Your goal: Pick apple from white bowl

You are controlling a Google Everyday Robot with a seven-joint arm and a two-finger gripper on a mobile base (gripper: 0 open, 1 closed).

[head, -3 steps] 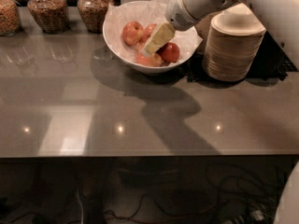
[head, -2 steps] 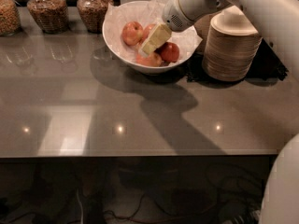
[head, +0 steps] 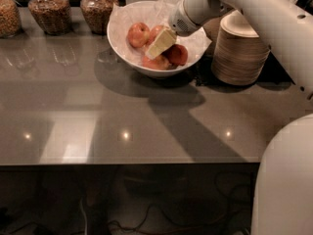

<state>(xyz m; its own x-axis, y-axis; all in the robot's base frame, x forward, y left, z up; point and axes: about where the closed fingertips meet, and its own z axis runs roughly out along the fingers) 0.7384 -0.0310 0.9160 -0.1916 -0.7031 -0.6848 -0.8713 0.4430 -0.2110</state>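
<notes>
The white bowl, lined with crinkled white paper, stands at the back of the grey table and holds several apples. The round red-orange apple lies at the bowl's left. A darker red apple lies at the right and a paler apple at the front. Another apple is partly hidden behind the gripper. My gripper, cream-coloured, reaches down from the upper right into the middle of the bowl. It sits just right of the red-orange apple and above the pale one.
A stack of beige paper bowls stands right of the white bowl, under my arm. Glass jars of grain line the table's back left. The table's front edge runs across the lower view. My base fills the lower right.
My gripper has edged a little left and lower into the bowl. The apples and the bowl have not moved.
</notes>
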